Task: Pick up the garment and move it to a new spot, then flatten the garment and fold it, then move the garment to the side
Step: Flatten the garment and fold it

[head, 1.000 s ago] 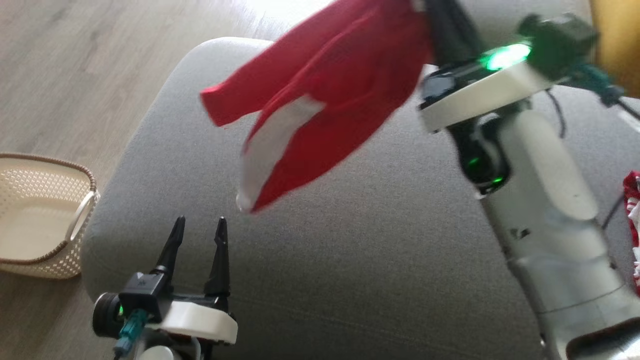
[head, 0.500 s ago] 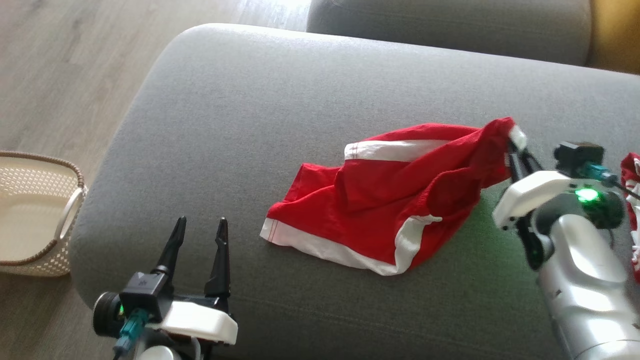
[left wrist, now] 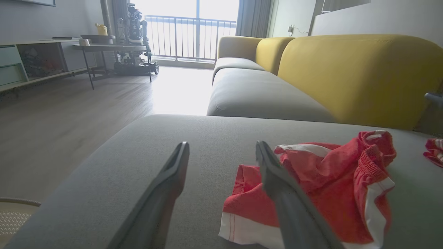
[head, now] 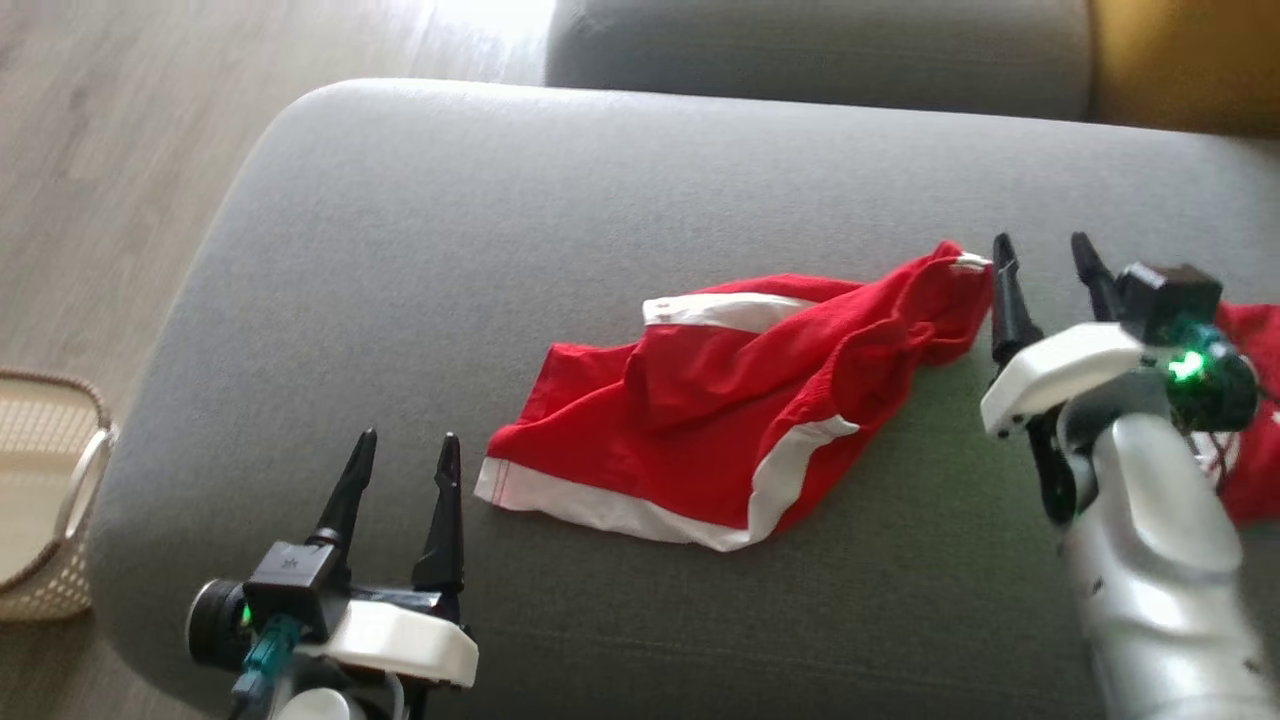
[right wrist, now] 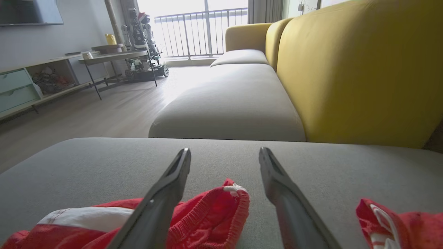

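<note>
Your right gripper [head: 1040,243], fingers spread, empty, is nearer | garment [head: 720,420] runs lengthwise left from its fingertips | left gripper [head: 409,437] wide, empty.

The robot's right gripper [head: 1042,245] stands just to the right of the red garment [head: 700,420], its two long dark fingers spread wide and holding nothing. The nearer finger is beside the garment's bunched waistband end; whether they touch cannot be told. The pale forearm [head: 1150,560] rises from below and right of the garment, a green light [head: 1187,366] glowing at the wrist. The left gripper [head: 407,440] sits below and left of the garment, apart from it, fingers likewise spread and empty.
</note>
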Motion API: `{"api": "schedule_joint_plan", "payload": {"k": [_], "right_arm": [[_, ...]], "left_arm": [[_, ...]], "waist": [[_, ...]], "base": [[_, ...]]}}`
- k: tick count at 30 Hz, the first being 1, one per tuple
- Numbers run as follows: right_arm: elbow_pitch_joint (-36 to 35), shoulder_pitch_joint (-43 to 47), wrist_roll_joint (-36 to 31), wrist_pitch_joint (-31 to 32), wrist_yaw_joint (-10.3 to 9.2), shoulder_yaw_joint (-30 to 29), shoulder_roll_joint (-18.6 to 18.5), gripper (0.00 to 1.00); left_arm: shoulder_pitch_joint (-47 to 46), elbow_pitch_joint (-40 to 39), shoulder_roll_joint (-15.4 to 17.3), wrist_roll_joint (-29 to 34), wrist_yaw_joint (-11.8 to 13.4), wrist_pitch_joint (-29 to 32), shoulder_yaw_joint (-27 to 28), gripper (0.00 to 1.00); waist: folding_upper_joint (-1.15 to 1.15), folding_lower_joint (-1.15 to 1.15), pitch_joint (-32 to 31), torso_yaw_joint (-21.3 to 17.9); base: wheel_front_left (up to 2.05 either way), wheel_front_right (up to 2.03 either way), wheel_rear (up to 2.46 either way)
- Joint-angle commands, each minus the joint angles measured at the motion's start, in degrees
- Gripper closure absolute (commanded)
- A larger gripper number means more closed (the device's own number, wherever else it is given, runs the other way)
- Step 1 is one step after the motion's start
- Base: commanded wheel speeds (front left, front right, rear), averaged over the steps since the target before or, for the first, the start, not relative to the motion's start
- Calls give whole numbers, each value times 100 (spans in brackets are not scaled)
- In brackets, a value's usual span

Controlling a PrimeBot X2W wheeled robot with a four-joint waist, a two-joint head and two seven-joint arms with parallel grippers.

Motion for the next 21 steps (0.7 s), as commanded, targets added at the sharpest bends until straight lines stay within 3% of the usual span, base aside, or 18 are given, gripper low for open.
{"api": "schedule_joint_plan", "payload": {"k": [1, 4, 13, 21], "right_arm": [[-404, 147, 96, -69, -1, 264, 68, 0], [-1103, 731, 224, -78, -1, 681, 75, 0], [-3198, 2436, 730, -82, -1, 638, 77, 0], [-3771, 2717, 709, -82, -1, 779, 78, 0]], "left_arm": [[-312, -258, -8, 28, 7, -32, 157, 0], [-340, -307, -8, 6, 16, -32, 122, 0], [-364, -434, -8, -230, 159, -32, 31, 0], [-589, -336, -8, -263, 89, -32, -24, 0]], "waist": [[0, 0, -86, -129], [0, 0, -135, -249], [0, 0, -117, -686], [0, 0, 68, -1055]], "base": [[0, 0, 0], [0, 0, 0], [0, 0, 0], [0, 0, 0]]}}
